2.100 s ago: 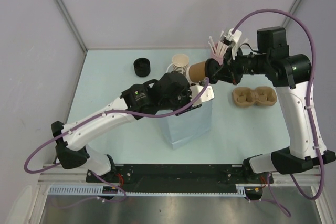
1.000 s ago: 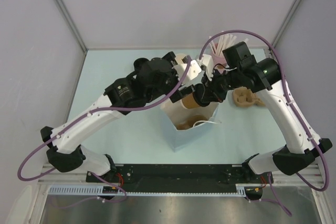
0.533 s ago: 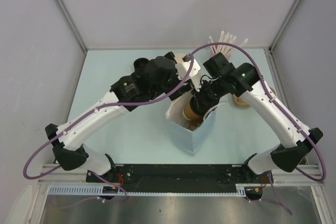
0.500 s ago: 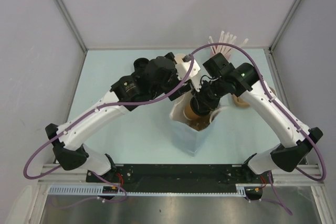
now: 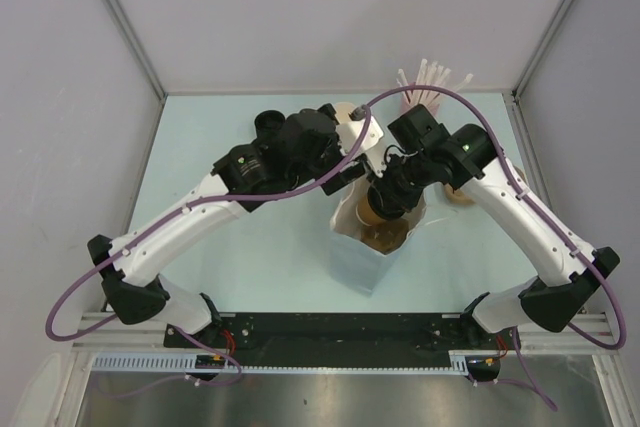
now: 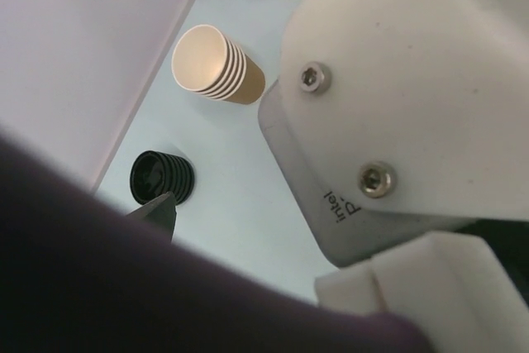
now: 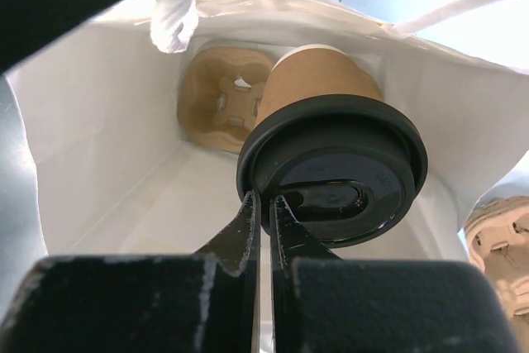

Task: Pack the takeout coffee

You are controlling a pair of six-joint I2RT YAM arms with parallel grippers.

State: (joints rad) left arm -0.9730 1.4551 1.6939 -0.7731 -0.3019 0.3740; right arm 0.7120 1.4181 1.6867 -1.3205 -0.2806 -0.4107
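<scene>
One takeout coffee (image 7: 318, 88), one bag (image 7: 99, 138), one carrier (image 7: 219, 105) inside.

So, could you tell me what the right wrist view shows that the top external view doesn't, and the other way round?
Only the right wrist: the right gripper pinched shut on the rim of the black lid. Only the top external: most of the left arm, the white sticks and the black ribbed stack at the back. Both: the takeout coffee tilted in the mouth of the white bag, a cup carrier at its bottom.
</scene>
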